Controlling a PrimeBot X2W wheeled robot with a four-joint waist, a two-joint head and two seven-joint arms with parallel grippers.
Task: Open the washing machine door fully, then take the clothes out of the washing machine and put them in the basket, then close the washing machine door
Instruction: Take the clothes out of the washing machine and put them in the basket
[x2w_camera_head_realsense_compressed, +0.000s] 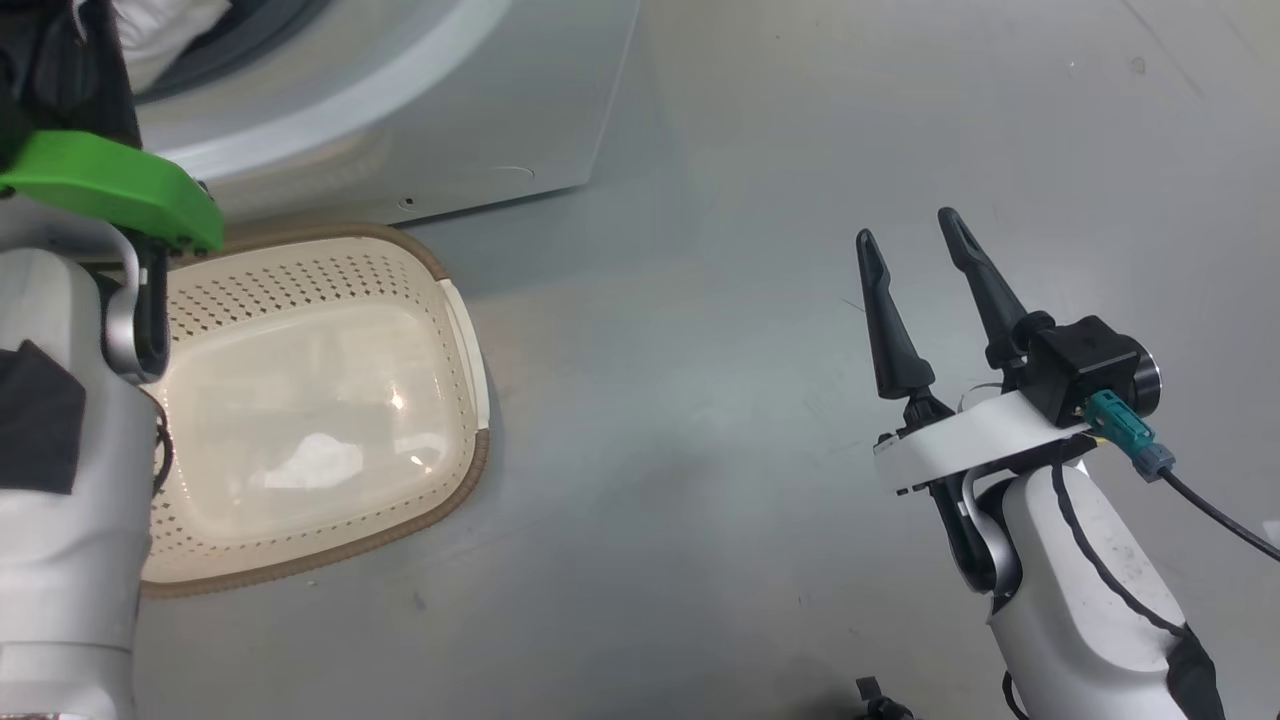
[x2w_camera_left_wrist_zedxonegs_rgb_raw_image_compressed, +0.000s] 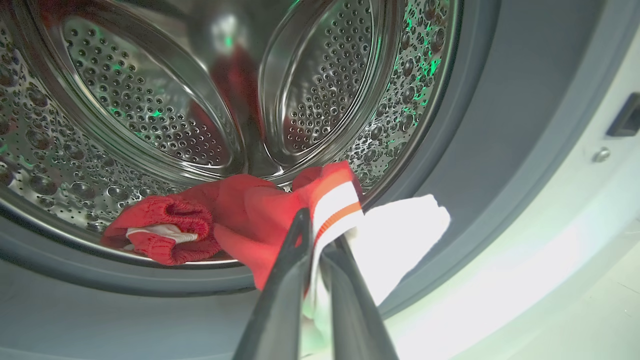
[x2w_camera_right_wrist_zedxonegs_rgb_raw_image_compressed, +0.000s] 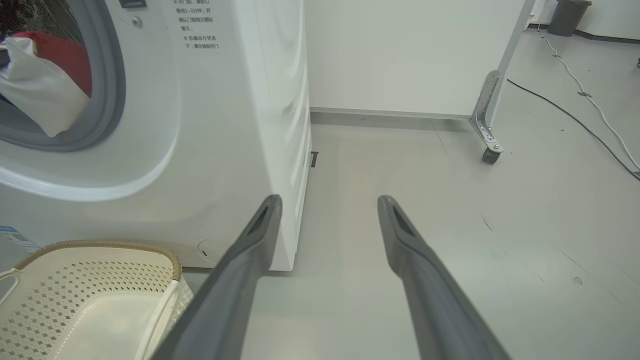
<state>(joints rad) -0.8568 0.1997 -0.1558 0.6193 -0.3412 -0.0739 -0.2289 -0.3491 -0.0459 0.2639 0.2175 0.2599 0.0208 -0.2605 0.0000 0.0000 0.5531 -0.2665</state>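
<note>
The white washing machine (x2w_camera_head_realsense_compressed: 430, 110) stands with its drum mouth exposed; the washing machine door is out of view. At the grey gasket (x2w_camera_left_wrist_zedxonegs_rgb_raw_image_compressed: 480, 150), my left gripper (x2w_camera_left_wrist_zedxonegs_rgb_raw_image_compressed: 320, 227) is shut on the clothes: a red garment (x2w_camera_left_wrist_zedxonegs_rgb_raw_image_compressed: 235, 210) with a white and orange band and a white part (x2w_camera_left_wrist_zedxonegs_rgb_raw_image_compressed: 405, 235), hanging over the drum's lip. In the right wrist view the same clothes (x2w_camera_right_wrist_zedxonegs_rgb_raw_image_compressed: 40, 85) droop out of the opening. The cream basket (x2w_camera_head_realsense_compressed: 455, 330) sits on the floor just in front of the washer, with nothing in it. My right gripper (x2w_camera_head_realsense_compressed: 915, 225) is open over bare floor to the right.
The floor to the right of the washer is bare grey. A white panel on a caster (x2w_camera_right_wrist_zedxonegs_rgb_raw_image_compressed: 492, 152) stands behind, with cables (x2w_camera_right_wrist_zedxonegs_rgb_raw_image_compressed: 575, 117) across the floor and a grey bin (x2w_camera_right_wrist_zedxonegs_rgb_raw_image_compressed: 567, 15) at the far wall. My left forearm (x2w_camera_head_realsense_compressed: 60, 480) overlaps the basket's left side.
</note>
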